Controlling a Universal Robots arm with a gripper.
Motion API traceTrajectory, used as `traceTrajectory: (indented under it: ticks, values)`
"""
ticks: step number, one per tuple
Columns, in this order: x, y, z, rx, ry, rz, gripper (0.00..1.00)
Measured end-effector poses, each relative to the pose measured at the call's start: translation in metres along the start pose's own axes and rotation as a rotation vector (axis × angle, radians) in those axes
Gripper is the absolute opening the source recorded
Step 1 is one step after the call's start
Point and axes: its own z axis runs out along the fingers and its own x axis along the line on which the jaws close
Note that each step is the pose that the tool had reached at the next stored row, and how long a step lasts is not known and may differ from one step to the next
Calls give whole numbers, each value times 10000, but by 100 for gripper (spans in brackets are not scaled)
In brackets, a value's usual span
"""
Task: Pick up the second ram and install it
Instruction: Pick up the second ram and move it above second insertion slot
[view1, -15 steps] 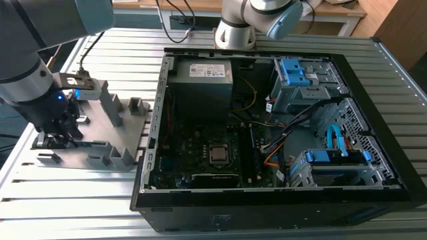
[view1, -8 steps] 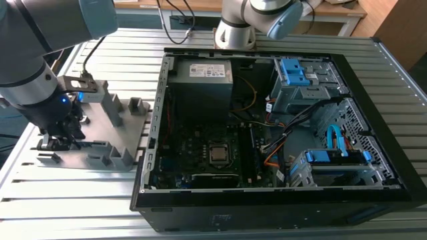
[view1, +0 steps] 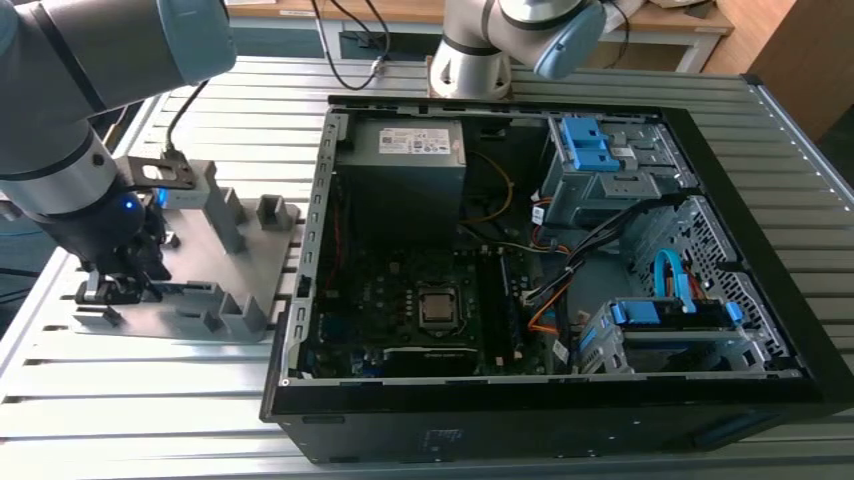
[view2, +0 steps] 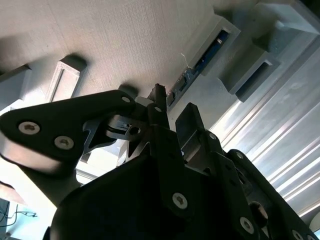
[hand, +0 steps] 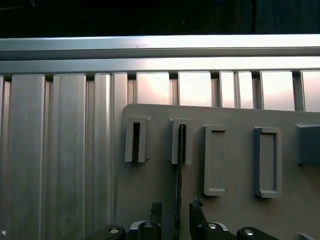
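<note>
The second ram stands on edge in the gray holder plate, one end in a slotted block. In the second wrist view its blue-green board with small chips shows in that slot. My gripper is open and low over the plate, with one finger on each side of the stick and a gap to each. In the exterior view the gripper sits at the holder plate's near corner on the exterior view's left, apart from the open computer case.
Several raised gray blocks stand on the holder plate. The case holds a motherboard, a power supply, cables and blue drive cages. A second arm's base stands behind the case. Ribbed metal table lies around.
</note>
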Motion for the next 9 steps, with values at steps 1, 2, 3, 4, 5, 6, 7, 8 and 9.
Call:
traceTrajectory:
  ticks: [1,2,3,4,5,6,7,8,9]
  values:
    - [0,0,0,1,-2,0,35]
    - [0,0,1,1,-3,0,35]
    - [0,0,0,0,-4,0,35]
    - [0,0,1,1,-5,0,35]
    - [0,0,0,0,-6,-1,35]
    - [0,0,1,0,-7,-1,35]
    - [0,0,1,0,-8,-1,35]
    - [0,0,0,0,-9,0,35]
    - [0,0,0,0,-10,-1,34]
